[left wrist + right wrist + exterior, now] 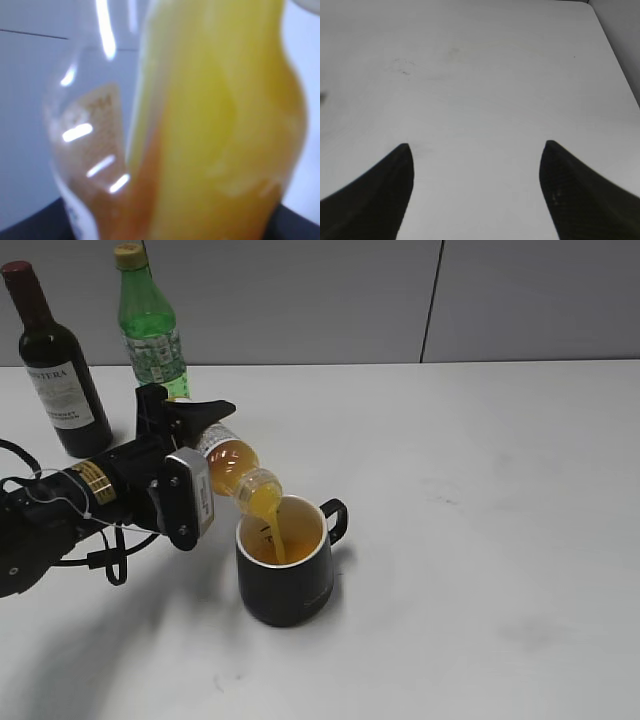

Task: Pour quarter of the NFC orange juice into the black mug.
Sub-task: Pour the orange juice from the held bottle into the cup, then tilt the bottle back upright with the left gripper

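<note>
My left gripper (195,455) is shut on the NFC orange juice (235,468) and holds it tilted, its open neck down over the black mug (285,565). A stream of orange juice runs from the neck into the mug, which holds some juice. The mug stands on the white table, its handle to the right. In the left wrist view the bottle (210,125) fills the frame, blurred, and hides the jaws. My right gripper (476,150) is open and empty over bare table; it is out of the exterior view.
A dark wine bottle (58,370) and a taller green bottle with a yellow cap (150,325) stand at the back left, behind my left arm. The white table (480,490) extends to the right. A grey wall runs behind.
</note>
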`<state>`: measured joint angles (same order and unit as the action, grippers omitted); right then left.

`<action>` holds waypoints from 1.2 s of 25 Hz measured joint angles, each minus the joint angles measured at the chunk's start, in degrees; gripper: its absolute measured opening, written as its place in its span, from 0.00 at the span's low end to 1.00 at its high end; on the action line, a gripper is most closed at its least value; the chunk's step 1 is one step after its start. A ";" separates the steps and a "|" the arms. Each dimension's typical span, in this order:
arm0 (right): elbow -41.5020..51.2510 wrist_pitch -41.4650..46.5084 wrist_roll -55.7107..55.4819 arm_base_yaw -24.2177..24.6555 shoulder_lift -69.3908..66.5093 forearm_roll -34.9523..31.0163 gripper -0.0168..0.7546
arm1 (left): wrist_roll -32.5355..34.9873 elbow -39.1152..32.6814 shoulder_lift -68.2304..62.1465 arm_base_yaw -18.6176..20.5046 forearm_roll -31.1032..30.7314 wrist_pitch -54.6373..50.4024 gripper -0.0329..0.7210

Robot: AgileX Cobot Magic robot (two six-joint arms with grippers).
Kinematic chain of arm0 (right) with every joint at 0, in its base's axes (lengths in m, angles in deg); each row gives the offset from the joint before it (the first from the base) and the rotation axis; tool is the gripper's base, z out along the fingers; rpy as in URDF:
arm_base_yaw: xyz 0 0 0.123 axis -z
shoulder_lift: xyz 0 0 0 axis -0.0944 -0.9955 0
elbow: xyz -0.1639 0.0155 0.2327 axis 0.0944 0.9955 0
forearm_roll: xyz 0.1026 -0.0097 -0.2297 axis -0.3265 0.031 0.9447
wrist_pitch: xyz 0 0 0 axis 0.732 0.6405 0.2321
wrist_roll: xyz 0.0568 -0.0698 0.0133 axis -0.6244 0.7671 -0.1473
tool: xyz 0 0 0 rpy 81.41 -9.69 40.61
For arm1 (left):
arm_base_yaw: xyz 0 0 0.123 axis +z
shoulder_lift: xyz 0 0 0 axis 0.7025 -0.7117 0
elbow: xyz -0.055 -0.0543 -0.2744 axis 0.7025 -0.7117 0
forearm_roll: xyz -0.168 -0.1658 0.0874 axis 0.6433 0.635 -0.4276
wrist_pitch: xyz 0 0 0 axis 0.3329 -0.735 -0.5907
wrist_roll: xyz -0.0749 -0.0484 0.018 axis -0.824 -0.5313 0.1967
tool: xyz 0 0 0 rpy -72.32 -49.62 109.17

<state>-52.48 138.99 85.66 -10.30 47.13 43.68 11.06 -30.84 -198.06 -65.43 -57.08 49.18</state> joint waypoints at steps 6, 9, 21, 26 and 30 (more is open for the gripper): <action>0.00 0.00 0.00 0.00 0.00 0.00 0.79 | 0.39 0.00 0.00 0.00 0.00 0.00 0.67; 0.00 0.00 0.00 0.00 0.00 0.00 0.79 | 0.51 0.00 0.00 0.00 0.00 0.00 0.67; 0.00 0.00 0.00 0.00 0.00 0.00 0.79 | 0.84 0.00 0.00 0.00 0.00 0.00 0.67; 0.00 0.00 0.00 0.00 0.00 0.00 0.79 | 0.84 0.00 0.00 0.00 0.00 0.00 0.67; 0.00 0.00 0.00 0.00 0.00 0.00 0.79 | 0.84 0.00 0.00 0.00 0.00 0.00 0.67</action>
<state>-52.48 138.99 85.66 -10.30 47.13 43.68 11.89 -30.84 -198.06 -65.43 -57.08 49.18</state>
